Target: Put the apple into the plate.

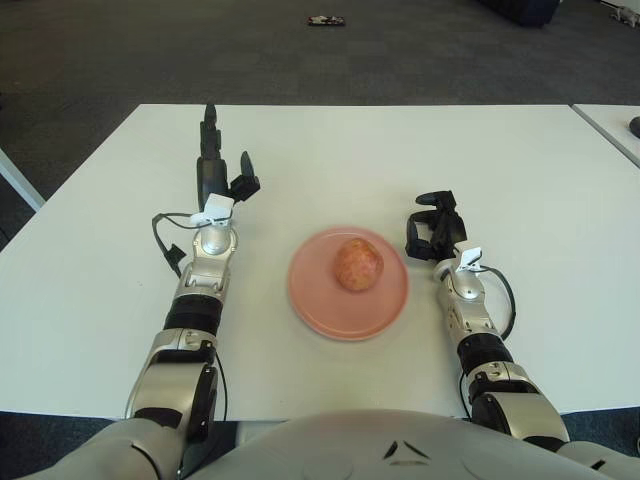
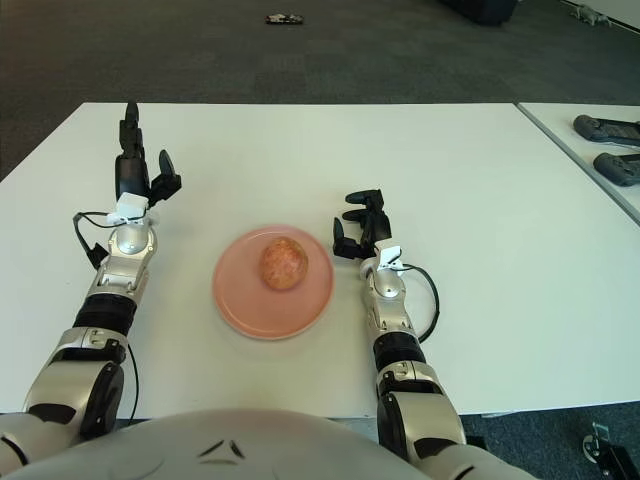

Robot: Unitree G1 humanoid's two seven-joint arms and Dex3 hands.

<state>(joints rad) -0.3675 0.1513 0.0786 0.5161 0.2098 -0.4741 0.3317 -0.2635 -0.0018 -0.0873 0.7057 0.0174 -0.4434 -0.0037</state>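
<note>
While the apple sits on the pink plate near the middle of the white desk, slightly toward the plate's far side, neither hand touches it. The fruit is reddish with paler yellow patches, and the plate lies flat between the two arms.

Left of the plate and well apart from it, the left hand is raised at the end of a forearm that runs almost straight away from the robot's body. Its long dark fingers point toward the far edge of the desk, extended and spread — one shorter digit juts out to the right side — and they hold nothing. A black cable loops beside the silver wrist, where a small white tag shows.

To the right of the plate, near its rim but not touching it, the right hand points level, away from the robot's body, low over the desk. Its black fingers curl loosely inward toward the plate side with a gap between them, and nothing is gripped in them. A black cable arcs out from this wrist too, and a white tag sits just below the hand.

Beyond the desk's far edge lies dark floor — a small dark object rests on it.
</note>
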